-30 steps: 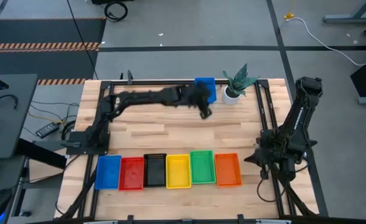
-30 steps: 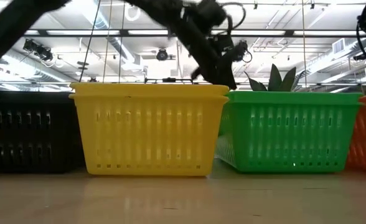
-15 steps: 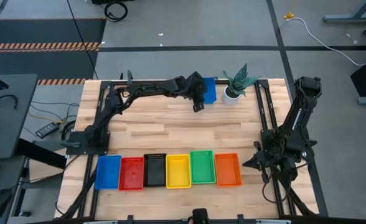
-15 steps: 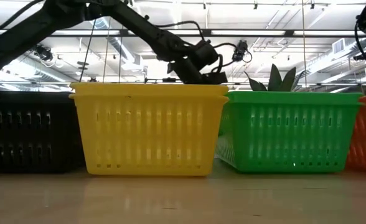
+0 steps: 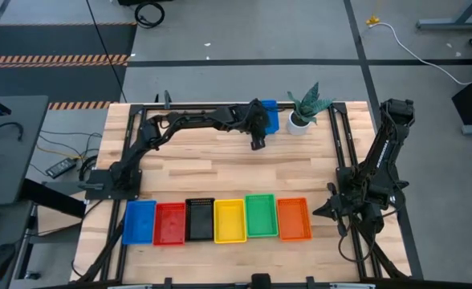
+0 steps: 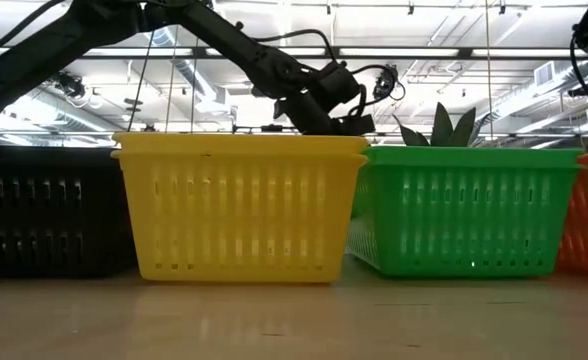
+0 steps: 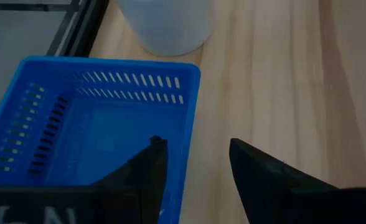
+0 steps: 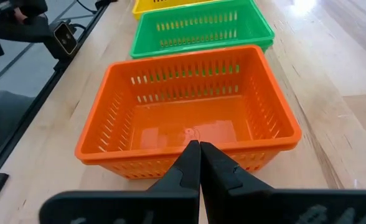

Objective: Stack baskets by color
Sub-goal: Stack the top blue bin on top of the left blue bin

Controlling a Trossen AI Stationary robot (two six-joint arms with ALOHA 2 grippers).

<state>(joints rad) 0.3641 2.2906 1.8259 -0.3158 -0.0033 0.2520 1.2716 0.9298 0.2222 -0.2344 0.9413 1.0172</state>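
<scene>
Six baskets stand in a row along the near edge: blue [image 5: 140, 221], red [image 5: 169, 222], black [image 5: 200, 220], yellow [image 5: 229, 220], green [image 5: 261, 215] and orange [image 5: 293, 218]. Another blue basket [image 5: 266, 115] sits on the table at the far edge. My left gripper [image 7: 195, 162] is open at that basket. One finger [image 7: 153, 163] is over its inside and the other [image 7: 253, 171] is over the wood, with one side wall [image 7: 188, 134] between them. My right gripper [image 8: 200, 152] is shut, just short of the orange basket [image 8: 189, 106].
A green plant in a white pot [image 5: 303, 112] stands just right of the far blue basket, close to my left gripper. The wood between the far basket and the near row is bare. My right arm [image 5: 372, 177] is folded at the table's right edge.
My left gripper has come down toward the far blue basket and a little toward the far edge, then nearly stopped there. My right arm has stayed where it was.
</scene>
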